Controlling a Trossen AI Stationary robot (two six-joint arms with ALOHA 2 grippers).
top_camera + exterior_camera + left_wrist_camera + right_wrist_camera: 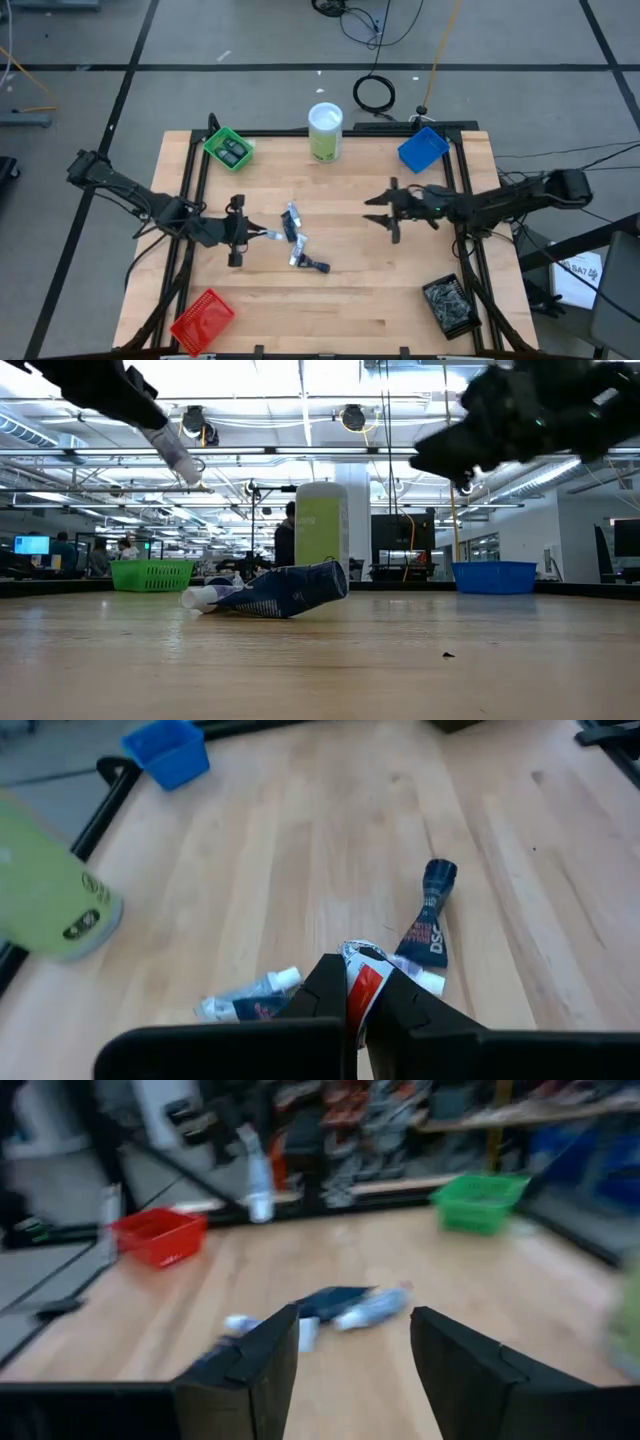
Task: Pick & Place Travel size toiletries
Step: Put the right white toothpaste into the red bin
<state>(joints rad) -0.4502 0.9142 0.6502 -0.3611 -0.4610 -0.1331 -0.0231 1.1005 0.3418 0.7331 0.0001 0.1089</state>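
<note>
1. The left claw [240,233] was clenched on a blue-and-white tube [362,982], carried clear above the worktop [380,290] left of centre; in the low view the tube hung tilted from the fingers with nothing under it.
2. The remaining toiletries [298,245] lay in a loose cluster at mid-worktop, just beside the left claw: two light tubes [250,1000] and two dark tubes [430,915], all lying flat.
3. The right claw [388,212] hovered right of centre, fingers parted and holding nothing, pointed toward the cluster.
4. Bins sat at the corners: green bin [228,148] far left with small items already inside, blue bin [422,148] far right, red bin [203,320] near left, and a dark bin [452,303] near right. A tall white-and-green canister [325,132] stood at the far edge.
5. Judged step: the pick was done and the carry was in hand.
6. Next move called for swinging the left arm over a bin, likely a nearby left-hand one, then releasing once the tube hung inside the rim. Which bin was intended could not be told.
</note>
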